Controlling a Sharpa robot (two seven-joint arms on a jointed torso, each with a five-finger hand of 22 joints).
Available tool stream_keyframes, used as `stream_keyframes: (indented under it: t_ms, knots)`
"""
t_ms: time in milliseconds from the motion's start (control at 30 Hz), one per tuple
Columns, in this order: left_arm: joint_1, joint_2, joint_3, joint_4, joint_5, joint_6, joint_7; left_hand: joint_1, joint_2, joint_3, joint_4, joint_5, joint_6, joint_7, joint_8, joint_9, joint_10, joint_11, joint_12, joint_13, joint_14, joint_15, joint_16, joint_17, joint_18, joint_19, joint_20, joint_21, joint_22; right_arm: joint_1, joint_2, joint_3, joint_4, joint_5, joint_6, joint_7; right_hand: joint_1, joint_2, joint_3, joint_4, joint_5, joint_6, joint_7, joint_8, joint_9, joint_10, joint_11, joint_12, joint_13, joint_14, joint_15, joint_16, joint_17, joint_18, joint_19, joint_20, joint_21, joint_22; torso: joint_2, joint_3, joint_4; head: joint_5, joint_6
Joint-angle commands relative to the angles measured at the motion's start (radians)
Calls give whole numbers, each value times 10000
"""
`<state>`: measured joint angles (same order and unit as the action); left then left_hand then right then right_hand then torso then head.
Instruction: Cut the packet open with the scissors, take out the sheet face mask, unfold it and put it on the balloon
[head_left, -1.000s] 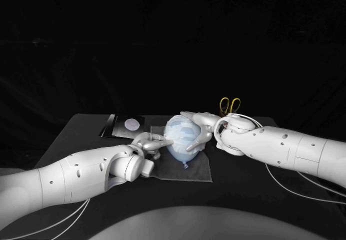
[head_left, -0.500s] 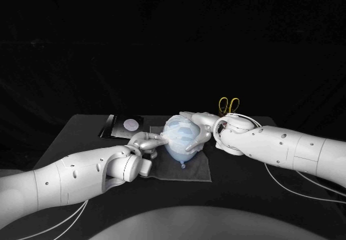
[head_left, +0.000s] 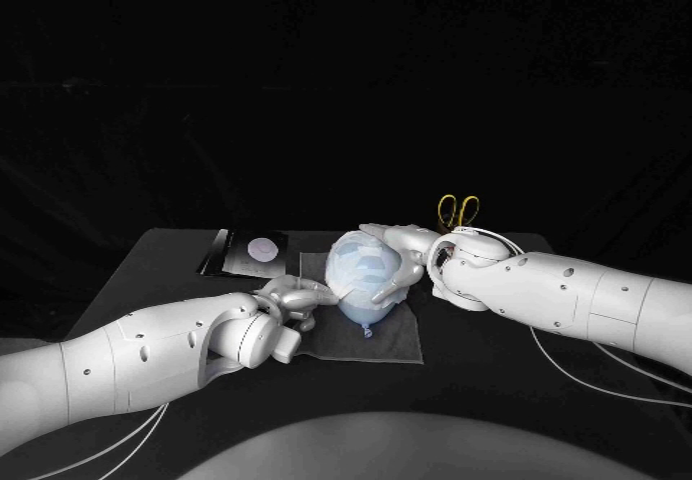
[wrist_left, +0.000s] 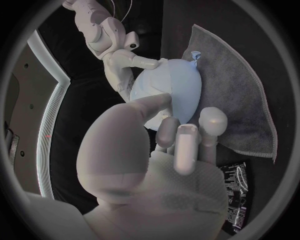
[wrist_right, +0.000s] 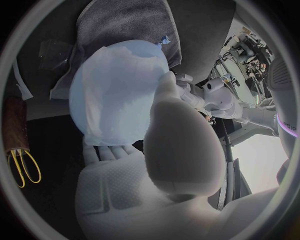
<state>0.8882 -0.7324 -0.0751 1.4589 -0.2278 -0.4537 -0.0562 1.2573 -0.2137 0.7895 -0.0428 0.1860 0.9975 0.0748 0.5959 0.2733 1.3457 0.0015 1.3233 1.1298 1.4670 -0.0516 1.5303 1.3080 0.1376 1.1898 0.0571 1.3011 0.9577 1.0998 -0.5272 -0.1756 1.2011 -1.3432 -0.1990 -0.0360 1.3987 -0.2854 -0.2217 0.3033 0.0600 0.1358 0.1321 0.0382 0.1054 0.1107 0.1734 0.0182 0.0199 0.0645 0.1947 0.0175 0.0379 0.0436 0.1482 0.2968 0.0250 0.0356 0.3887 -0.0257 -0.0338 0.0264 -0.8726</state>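
Black table (head_left: 159, 252), grey cloth (head_left: 392, 345), right robot hand (head_left: 405, 256) cupping balloon (head_left: 361, 272), left robot hand (head_left: 296, 297) nearly closed, thumb touching it

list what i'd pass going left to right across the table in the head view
packet → left hand → balloon → right hand → scissors
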Motion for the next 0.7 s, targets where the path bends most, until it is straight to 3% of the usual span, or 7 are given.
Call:
stream_keyframes:
  t_ms: [33, 600, 667, 700]
  knots:
    - [-15, -24, 2, -25, -291, 277, -664, -120, 11, 53, 22, 45, -62, 25, 71, 1507, -67, -16, -56, -15, 611, -69, -74, 1203, -132, 15, -61, 44, -19, -23, -4, -17, 1, -85, 196, -52, 120, -7, 50, -8, 7, 45, 175, 50, 7, -41, 9, 0, -13, -78, 19, -37, -14, 150, 37, 2, 31, -9, 0, 4, -9, -3, 0]
    - [-18, -237, 0, -213, -837, -486, -769, -534, 225, -406, 188, -236, -608, -72, 560, 2120, -241, -66, -31, -89, 531, -89, -173, 945, -122, -26, -95, -45, -103, -24, -24, -18, 9, -88, 229, -65, 136, -12, 77, -8, 8, 38, 186, 50, 4, -56, -15, -3, -15, -89, 22, -40, -20, 150, 46, 2, 32, -11, 4, 3, 3, -26, 0]
    - [-21, -253, 0, -201, -1003, -458, -531, -568, 266, -743, 291, -284, -729, -135, 582, 2189, -554, -90, -264, -494, 498, -121, -208, 862, -119, -34, -119, -89, -141, -24, -29, -18, 15, -89, 226, -64, 136, -12, 77, -8, 8, 38, 186, 50, 4, -56, -15, -3, -15, -89, 22, -40, -20, 150, 46, 2, 32, -11, 5, -3, -1, -9, 0]
    - [-23, -254, 0, -182, -1081, -391, -316, -462, 305, -950, 271, -311, -813, -91, 518, 2173, -1086, -47, -731, -1193, 460, -101, -243, 781, -101, -108, -129, -166, -260, -24, -31, -18, 17, -89, 227, -63, 136, -12, 77, -8, 8, 38, 186, 50, 4, -56, -15, -3, -15, -89, 22, -40, -20, 150, 46, 2, 32, -11, 7, -7, 2, -15, 0]
